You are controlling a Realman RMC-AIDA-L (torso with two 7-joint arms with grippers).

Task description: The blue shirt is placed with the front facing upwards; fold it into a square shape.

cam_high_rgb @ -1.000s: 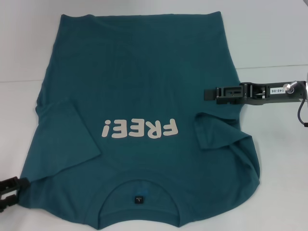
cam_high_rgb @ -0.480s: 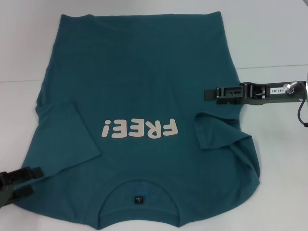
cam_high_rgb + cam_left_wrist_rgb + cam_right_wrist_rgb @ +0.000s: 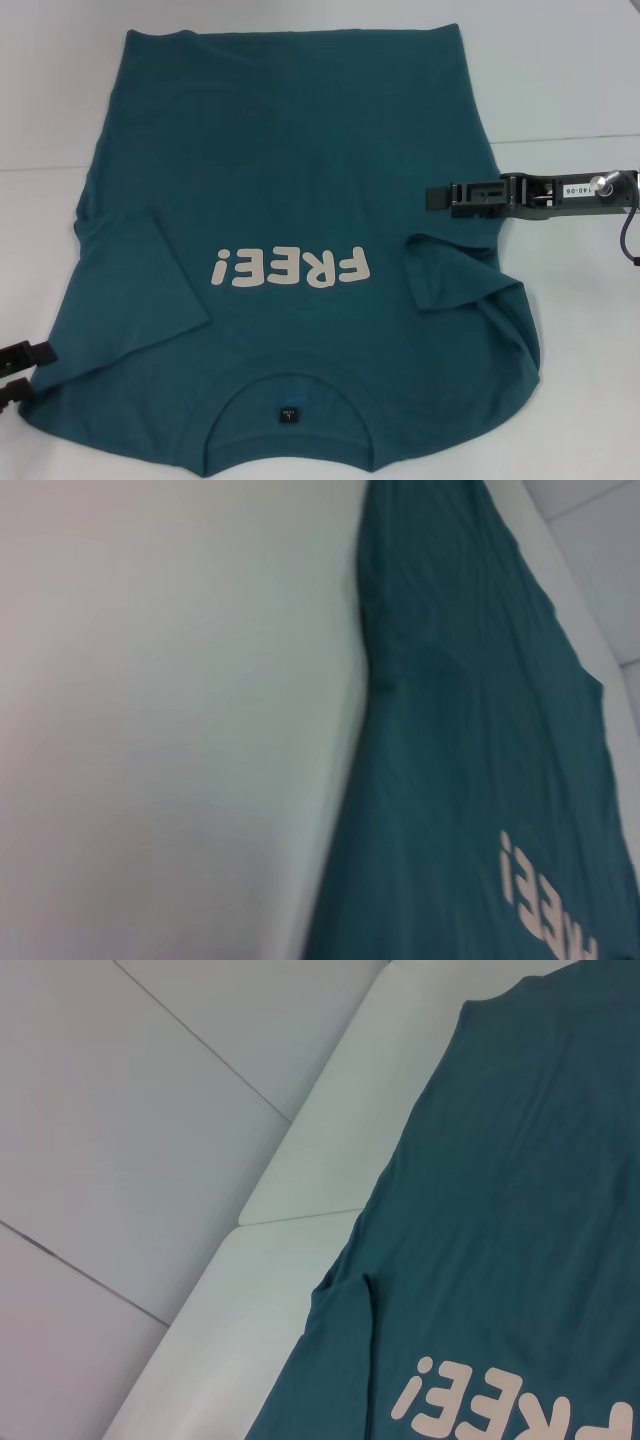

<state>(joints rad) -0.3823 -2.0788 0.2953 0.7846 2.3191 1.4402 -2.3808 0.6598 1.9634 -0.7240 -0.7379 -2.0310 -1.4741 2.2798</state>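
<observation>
- Left pincer (image 3: 18, 372) has pulled back off the blue shirt (image 3: 300, 200) toward my table's near-left corner, fingers spread, nothing held.
- Right pincer (image 3: 437, 197), apparently pressed together, hovers over the shirt's right edge.
- Shirt lies flat mid-table; I judge folding unstarted.

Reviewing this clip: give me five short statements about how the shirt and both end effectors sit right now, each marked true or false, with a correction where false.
1. The blue shirt lies with its "FREE!" print facing up. True.
2. The collar is on the far side from the robot. False: it lies at the near edge, closest to the robot.
3. The right end effector is over the shirt's right edge, beyond the right sleeve. True.
4. The left end effector grips the collar. False: it sits at the shirt's near left edge, well away from the collar.
5. Both sleeves stretch flat outward. False: both are folded in over the body.
</observation>
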